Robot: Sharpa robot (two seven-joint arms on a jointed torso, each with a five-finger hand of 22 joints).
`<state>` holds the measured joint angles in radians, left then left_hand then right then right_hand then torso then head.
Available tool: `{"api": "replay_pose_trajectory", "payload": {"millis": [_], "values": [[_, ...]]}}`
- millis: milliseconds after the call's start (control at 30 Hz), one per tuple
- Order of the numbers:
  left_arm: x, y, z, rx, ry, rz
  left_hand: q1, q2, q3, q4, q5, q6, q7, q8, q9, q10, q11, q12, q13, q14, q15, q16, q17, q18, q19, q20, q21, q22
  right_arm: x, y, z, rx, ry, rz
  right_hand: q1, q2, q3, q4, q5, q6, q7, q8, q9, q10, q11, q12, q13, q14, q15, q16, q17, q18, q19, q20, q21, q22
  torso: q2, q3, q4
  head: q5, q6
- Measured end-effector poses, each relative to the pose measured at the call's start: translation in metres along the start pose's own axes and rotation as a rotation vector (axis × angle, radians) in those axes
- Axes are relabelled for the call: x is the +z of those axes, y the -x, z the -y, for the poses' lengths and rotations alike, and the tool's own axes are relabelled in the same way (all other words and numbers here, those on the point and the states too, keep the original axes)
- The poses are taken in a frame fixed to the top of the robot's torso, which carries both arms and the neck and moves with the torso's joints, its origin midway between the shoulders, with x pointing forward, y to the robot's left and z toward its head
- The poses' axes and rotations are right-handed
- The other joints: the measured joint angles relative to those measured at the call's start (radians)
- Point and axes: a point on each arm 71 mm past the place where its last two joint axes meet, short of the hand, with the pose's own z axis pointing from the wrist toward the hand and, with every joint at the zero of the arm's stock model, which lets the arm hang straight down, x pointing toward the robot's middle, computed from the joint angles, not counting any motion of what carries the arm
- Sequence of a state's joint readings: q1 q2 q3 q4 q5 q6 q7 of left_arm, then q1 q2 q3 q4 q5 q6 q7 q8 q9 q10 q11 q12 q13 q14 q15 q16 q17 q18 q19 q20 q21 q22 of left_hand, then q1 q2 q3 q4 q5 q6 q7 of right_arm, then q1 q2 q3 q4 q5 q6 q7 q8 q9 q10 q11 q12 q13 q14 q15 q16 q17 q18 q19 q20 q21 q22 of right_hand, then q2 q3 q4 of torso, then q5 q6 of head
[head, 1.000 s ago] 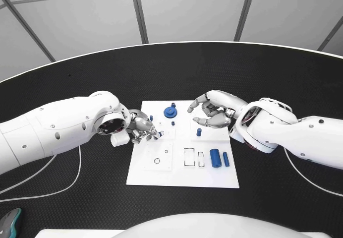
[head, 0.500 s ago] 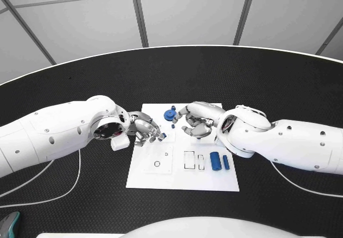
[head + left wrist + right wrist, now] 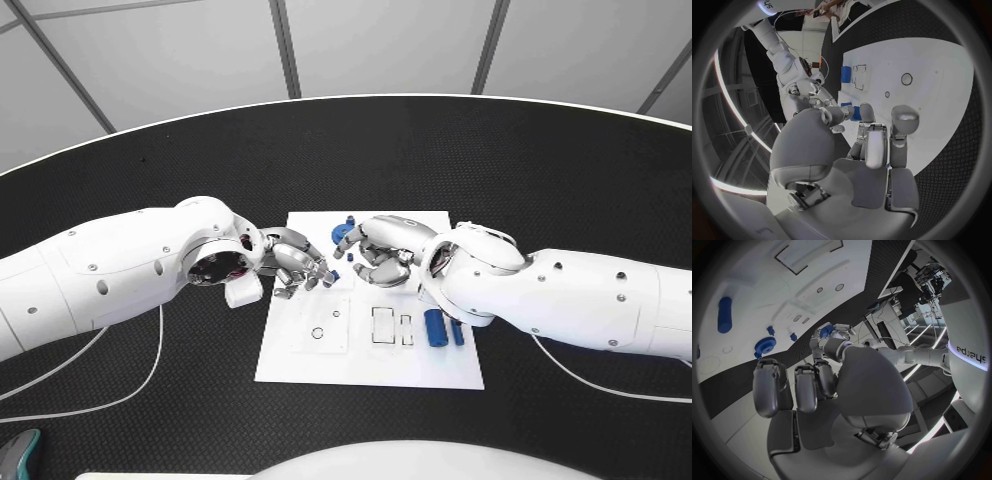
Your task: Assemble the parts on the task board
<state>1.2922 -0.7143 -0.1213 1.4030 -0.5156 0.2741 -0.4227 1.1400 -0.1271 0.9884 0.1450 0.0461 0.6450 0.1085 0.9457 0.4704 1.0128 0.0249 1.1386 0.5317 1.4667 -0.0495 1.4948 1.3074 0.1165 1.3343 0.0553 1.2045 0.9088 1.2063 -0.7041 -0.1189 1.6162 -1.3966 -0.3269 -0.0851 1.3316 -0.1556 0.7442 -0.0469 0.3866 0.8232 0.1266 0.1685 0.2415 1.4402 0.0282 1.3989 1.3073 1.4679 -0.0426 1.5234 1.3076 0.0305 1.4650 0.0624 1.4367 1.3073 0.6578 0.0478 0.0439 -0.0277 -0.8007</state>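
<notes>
At the centre of the black table (image 3: 144,150) lies the white task board (image 3: 361,360), a rectangular plate whose long side runs from the near edge towards the far edge. Both arms reach in over its far half. The left hand (image 3: 296,262) hangs over the board's far left part, its fingers (image 3: 312,280) curled downwards and set narrowly together. In the left wrist view a small blue part (image 3: 854,113) shows between the tips of these fingers, though whether it is pinched or merely lies behind them cannot be told. The right hand (image 3: 382,252) hangs over the far middle of the board, just right of the left hand, the two close but apart. Its fingers are bent inwards; the right wrist view shows them drawn in side by side with nothing visible between them. Just beyond the right hand, at the far edge of the board, stands a blue gear-shaped part (image 3: 342,233), with a small blue peg (image 3: 348,219) beside it on the far side. On the right part of the board, partly under the right forearm, lie two blue cylinders (image 3: 434,324) side by side. Left of them the board carries two rectangular outlines (image 3: 382,325), and further left a small ring mark (image 3: 319,334).
</notes>
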Motion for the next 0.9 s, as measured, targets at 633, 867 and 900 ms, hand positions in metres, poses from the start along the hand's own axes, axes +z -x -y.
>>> {"api": "replay_pose_trajectory", "payload": {"millis": [633, 867, 900], "values": [[0.001, 0.000, 0.002, -0.004, -0.014, 0.005, 0.000, 0.000, 0.005, 0.000, -0.001, 0.000, 0.000, 0.000, -0.001, 0.000, 0.000, 0.000, 0.002, 0.000, 0.000, 0.000, 0.000, 0.000, 0.000, 0.000, 0.000, -0.001, 0.004, -0.011, -0.005, 0.009, 0.019, -0.040, -0.005, 0.005, 0.005, 0.000, 0.000, 0.000, 0.000, 0.000, 0.000, 0.000, -0.007, 0.000, 0.000, -0.004, -0.003, 0.000, 0.000, 0.000, 0.004, -0.004, 0.000, 0.000, 0.000, 0.0022, -0.0005, 0.001, -0.004], [0.001, 0.000, 0.002, -0.008, -0.017, 0.009, 0.002, -0.002, 0.005, 0.000, 0.000, 0.000, 0.000, 0.000, -0.001, 0.000, 0.000, 0.000, 0.002, 0.000, 0.000, 0.000, 0.000, 0.000, 0.000, 0.000, 0.000, -0.001, 0.004, -0.012, -0.005, 0.009, 0.019, -0.046, -0.015, 0.004, 0.005, 0.000, 0.000, 0.000, 0.000, 0.000, 0.000, 0.000, -0.007, 0.000, 0.001, -0.004, -0.003, 0.000, 0.000, 0.000, 0.000, -0.007, 0.000, 0.000, 0.000, 0.0022, -0.0001, 0.002, -0.005], [0.001, 0.001, 0.002, -0.009, -0.017, 0.010, 0.002, -0.002, 0.005, 0.000, 0.000, 0.000, 0.000, 0.000, -0.001, 0.000, 0.000, 0.000, 0.002, 0.000, 0.000, 0.000, 0.000, 0.000, 0.000, 0.000, 0.000, -0.001, 0.004, -0.012, -0.005, 0.009, 0.019, -0.047, -0.016, 0.002, 0.005, 0.000, 0.000, 0.003, -0.001, 0.000, 0.000, 0.000, -0.007, 0.000, 0.001, -0.004, -0.003, 0.000, 0.000, 0.000, 0.000, -0.007, 0.000, 0.000, 0.000, 0.0021, -0.0001, 0.002, -0.005]]}}
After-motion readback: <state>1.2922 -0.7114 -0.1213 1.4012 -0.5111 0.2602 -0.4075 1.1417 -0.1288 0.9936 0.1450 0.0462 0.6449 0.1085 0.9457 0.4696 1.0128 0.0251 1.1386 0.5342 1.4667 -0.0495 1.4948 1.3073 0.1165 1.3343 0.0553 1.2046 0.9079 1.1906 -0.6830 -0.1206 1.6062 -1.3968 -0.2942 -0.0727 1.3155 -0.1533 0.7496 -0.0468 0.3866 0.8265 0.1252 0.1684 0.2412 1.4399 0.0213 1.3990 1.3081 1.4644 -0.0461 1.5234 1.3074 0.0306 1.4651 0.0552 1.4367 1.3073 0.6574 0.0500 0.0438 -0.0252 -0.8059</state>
